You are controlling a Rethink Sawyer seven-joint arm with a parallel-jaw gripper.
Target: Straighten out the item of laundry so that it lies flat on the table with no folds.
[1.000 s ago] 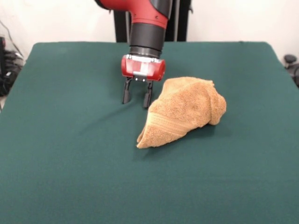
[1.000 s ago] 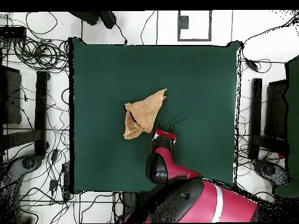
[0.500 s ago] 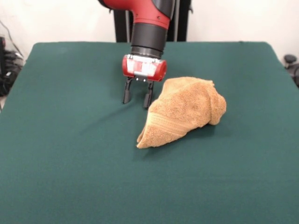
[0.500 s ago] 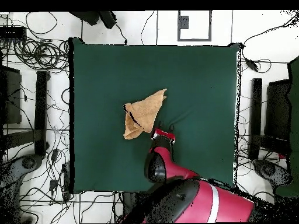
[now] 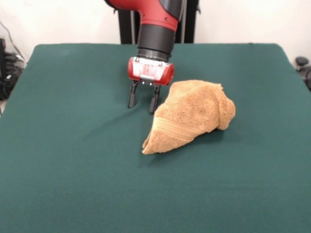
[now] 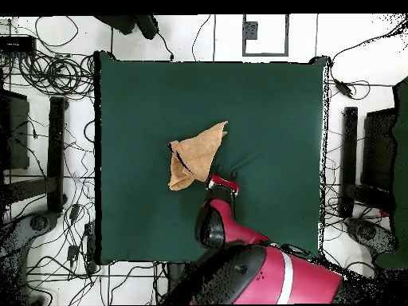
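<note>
Towel (image 5: 191, 114) is bunched into a folded wedge mid-table (image 5: 73, 160), nothing flattened yet. Gripper (image 5: 143, 101) is held spread and empty just beside its edge, likely staged for a corner pinch.

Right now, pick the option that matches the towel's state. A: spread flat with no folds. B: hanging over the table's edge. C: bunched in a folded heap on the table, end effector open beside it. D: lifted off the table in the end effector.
C: the towel sits as a folded heap on the table, and the end effector stands open beside it, holding nothing.
</note>
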